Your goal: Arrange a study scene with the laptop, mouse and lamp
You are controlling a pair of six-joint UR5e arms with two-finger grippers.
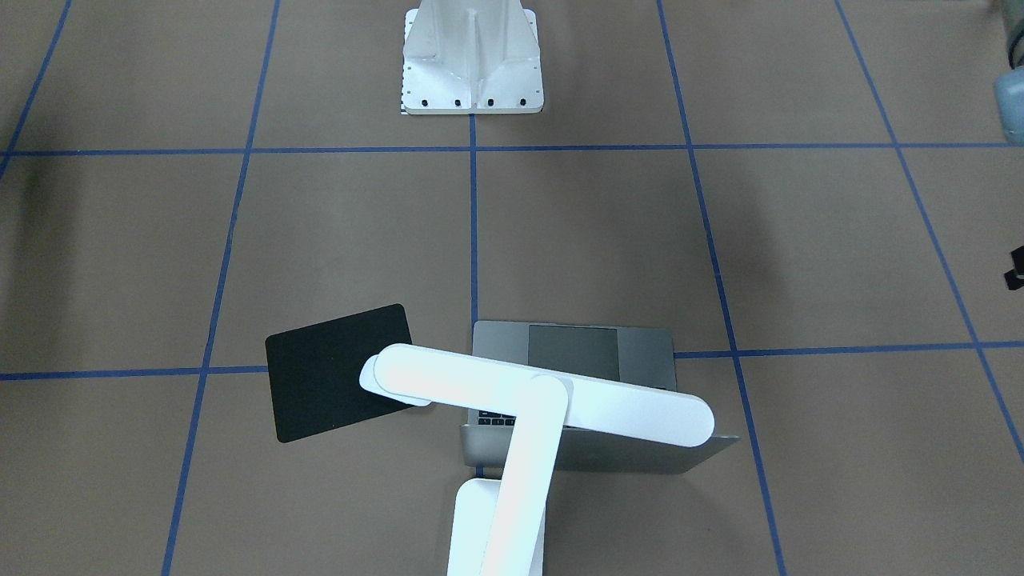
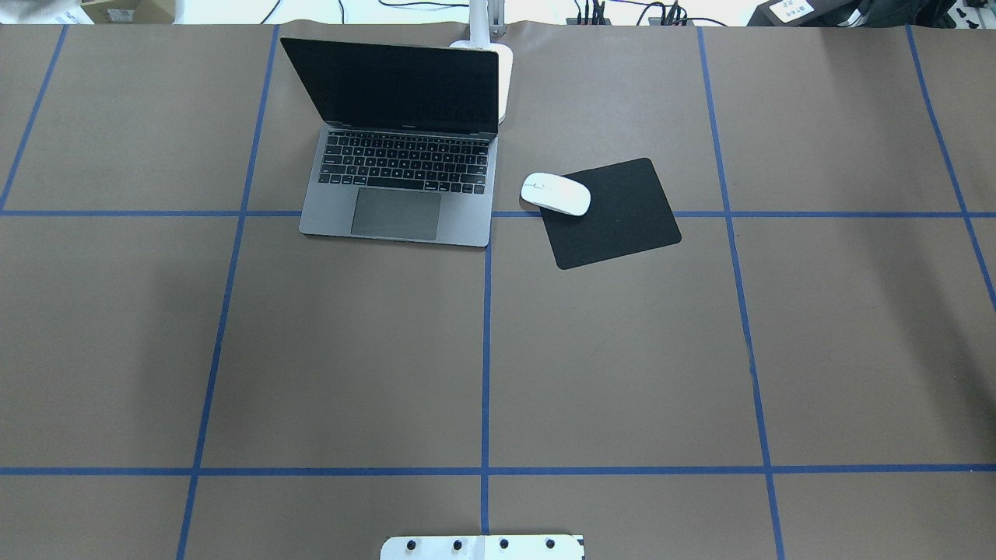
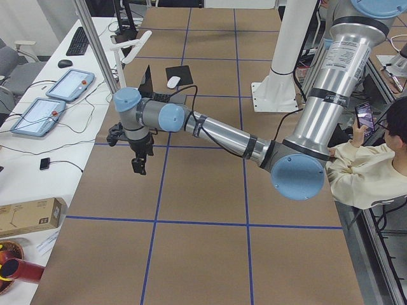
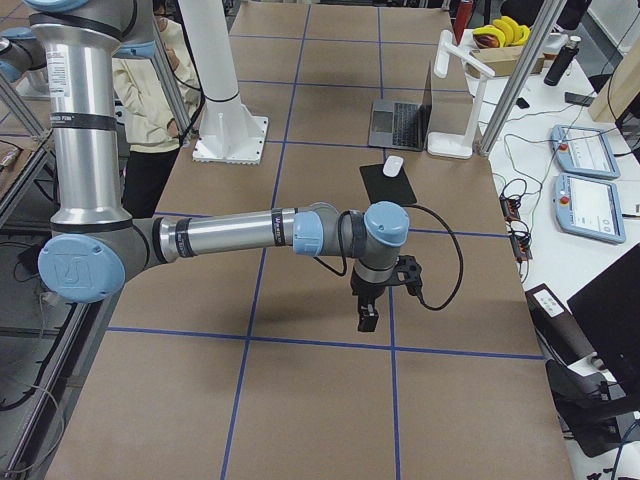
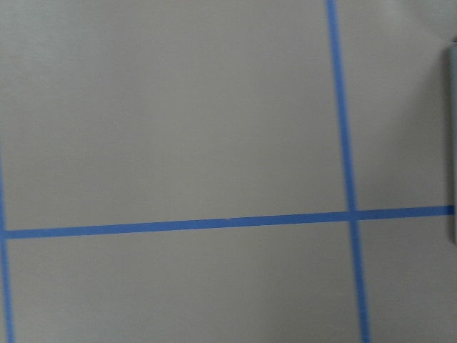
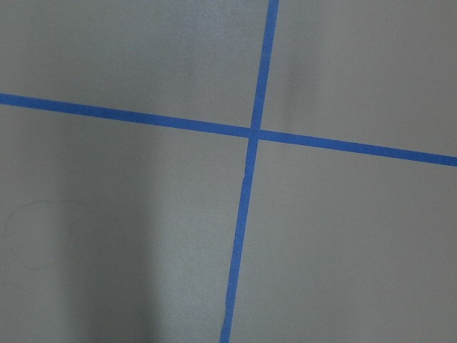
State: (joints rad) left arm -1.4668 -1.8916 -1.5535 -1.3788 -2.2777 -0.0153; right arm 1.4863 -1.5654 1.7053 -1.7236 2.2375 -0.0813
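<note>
Both arms (image 3: 222, 136) (image 4: 230, 236) outstretched, claws (image 3: 138, 166) (image 4: 366, 318) downward

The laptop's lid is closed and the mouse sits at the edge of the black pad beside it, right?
No, the laptop is open, screen upright, as the overhead view shows. The mouse does sit at the black pad's edge beside it.

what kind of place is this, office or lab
Most likely a robotics lab, not an office: the left arm and right arm reach over a table taped in a blue grid, with what look like teach pendants beside it. The laptop and mouse look staged.
</note>
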